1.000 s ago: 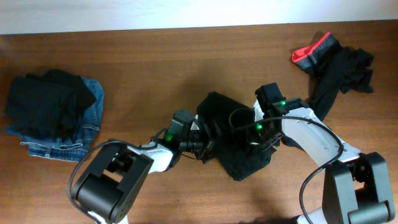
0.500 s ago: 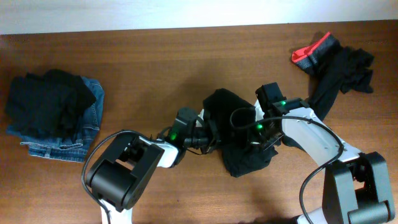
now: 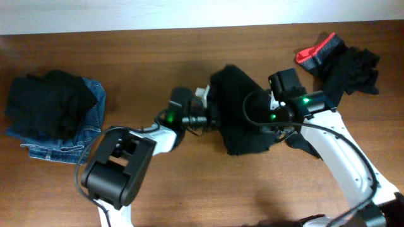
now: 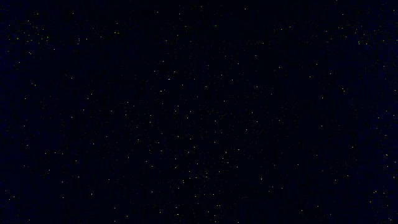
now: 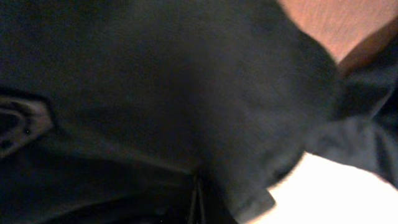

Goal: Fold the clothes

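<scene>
A black garment [image 3: 235, 104], one of the clothes, hangs bunched between my two grippers at mid-table, its top peaked and its lower part resting on the wood. My left gripper [image 3: 213, 114] is buried in the garment's left side and grips it; the left wrist view is fully dark under fabric. My right gripper [image 3: 257, 122] is shut on the garment's right side. In the right wrist view its fingers [image 5: 196, 202] are pressed together with black cloth [image 5: 155, 93] draped over them.
Folded black clothes lie on blue denim jeans [image 3: 85, 135] at the left edge. A red-edged piece [image 3: 317, 50] and a crumpled black garment [image 3: 350, 72] lie at the back right. Bare wooden table [image 3: 145, 57] surrounds the arms.
My left gripper closed on the black garment. Both grippers then moved toward the back of the table, pulling the garment up and away from the front edge.
</scene>
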Motion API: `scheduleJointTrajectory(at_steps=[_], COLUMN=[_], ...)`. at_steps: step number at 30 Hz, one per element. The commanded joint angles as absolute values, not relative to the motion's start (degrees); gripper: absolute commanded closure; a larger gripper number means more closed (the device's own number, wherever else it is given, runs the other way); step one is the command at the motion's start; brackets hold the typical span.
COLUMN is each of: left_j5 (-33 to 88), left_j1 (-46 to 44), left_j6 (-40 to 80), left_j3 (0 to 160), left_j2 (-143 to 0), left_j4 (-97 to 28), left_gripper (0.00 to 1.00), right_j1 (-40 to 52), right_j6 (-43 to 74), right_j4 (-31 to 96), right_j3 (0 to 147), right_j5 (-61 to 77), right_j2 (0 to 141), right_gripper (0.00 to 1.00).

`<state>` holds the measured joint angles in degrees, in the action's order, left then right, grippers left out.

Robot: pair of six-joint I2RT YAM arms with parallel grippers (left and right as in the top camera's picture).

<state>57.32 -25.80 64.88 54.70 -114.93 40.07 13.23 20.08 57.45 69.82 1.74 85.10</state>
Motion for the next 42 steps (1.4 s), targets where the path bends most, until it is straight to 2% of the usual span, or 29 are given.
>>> scheduleJointTrajectory(at_steps=[1,11,20,28,34,42], left_j5=[64.71,65.14,55.68,54.85,58.76,59.07], left_j1=[-21.58,-7.75,5.93,29.28,46.13,51.33], left_j6=[62.0,60.27,50.61,48.69,39.92,30.98], left_j3=[58.13,58.13,58.13,58.13,58.13,58.13], left_j2=[-108.25,-97.32,-79.37,-65.84,-71.02,-89.38], left_j4=[41.74,35.44,7.33,-8.78,-12.71,-4.47], left_gripper=[0.99,0.99,0.99,0.99,0.99,1.0], right_j1=[13.37,13.37,13.37,13.37,13.37,13.43], right_j6=[22.02,23.0,22.98,22.81,22.81,22.81], right_j4=[58.59,60.29,60.53,61.21,61.12,62.33], right_j3=[70.87,70.87,70.85,70.85,70.85,70.83], right_j5=[-3.29,-3.31,-3.31,-3.31,-3.31,-3.29], right_j2=[84.47,84.47,84.47,84.47,84.47,84.47], right_gripper=[0.96,0.96,0.96,0.96,0.96,0.96])
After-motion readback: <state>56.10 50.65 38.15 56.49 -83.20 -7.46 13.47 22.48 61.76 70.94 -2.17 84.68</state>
